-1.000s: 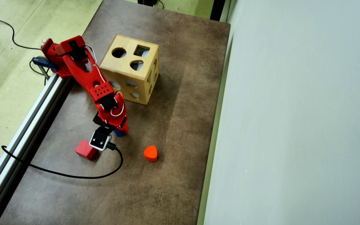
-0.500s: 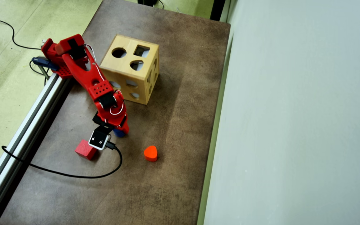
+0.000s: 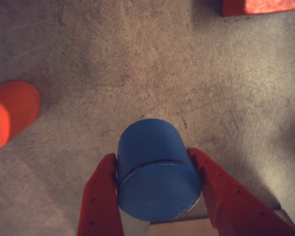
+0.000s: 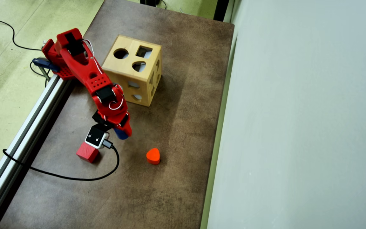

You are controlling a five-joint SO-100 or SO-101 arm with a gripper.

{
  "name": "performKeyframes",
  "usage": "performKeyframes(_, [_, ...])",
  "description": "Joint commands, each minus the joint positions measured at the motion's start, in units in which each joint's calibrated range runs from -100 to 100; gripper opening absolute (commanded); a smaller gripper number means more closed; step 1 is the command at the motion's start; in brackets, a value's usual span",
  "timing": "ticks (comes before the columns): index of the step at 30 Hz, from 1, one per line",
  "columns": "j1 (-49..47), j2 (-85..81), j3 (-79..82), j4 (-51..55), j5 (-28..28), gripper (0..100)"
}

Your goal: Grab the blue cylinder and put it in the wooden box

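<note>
Clamping the blue cylinder (image 3: 156, 172) between both fingers, the gripper (image 3: 157, 196) sits lower centre of the wrist view. Overhead, the wooden box (image 4: 132, 73) lies toward the upper right of the held cylinder, near, so the carry goes up-frame.

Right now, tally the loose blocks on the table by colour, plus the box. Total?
Blue: 1, the blue cylinder, between the end effector fingers
Red: 1, the red cube
Orange: 1, the orange heart block
Light wood: 1, the wooden box
Total: 4
</note>
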Motion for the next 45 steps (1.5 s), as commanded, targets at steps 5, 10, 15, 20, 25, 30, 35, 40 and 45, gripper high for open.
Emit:
performKeyframes(5, [0.1, -17.1, -2.6, 6.5, -1.3, 3])
performKeyframes(10, [-0.4, -24.5, -2.5, 9.1, -1.4, 3])
performKeyframes(15, [-1.2, -31.3, -2.5, 14.4, -2.4, 3])
performKeyframes(20, [-5.2, -37.8, -1.8, 18.1, -2.7, 3])
performKeyframes(25, [-10.0, -44.5, -1.7, 23.6, -2.7, 3])
performKeyframes(30, [-16.0, -48.4, -1.4, 29.5, -2.7, 3])
performKeyframes(35, [-19.7, -50.8, -1.4, 29.6, -2.7, 3])
performKeyframes(40, [-24.7, -54.7, 3.4, 29.6, -3.0, 3])
performKeyframes(45, [-27.1, -59.5, 11.1, 29.6, -4.8, 3])
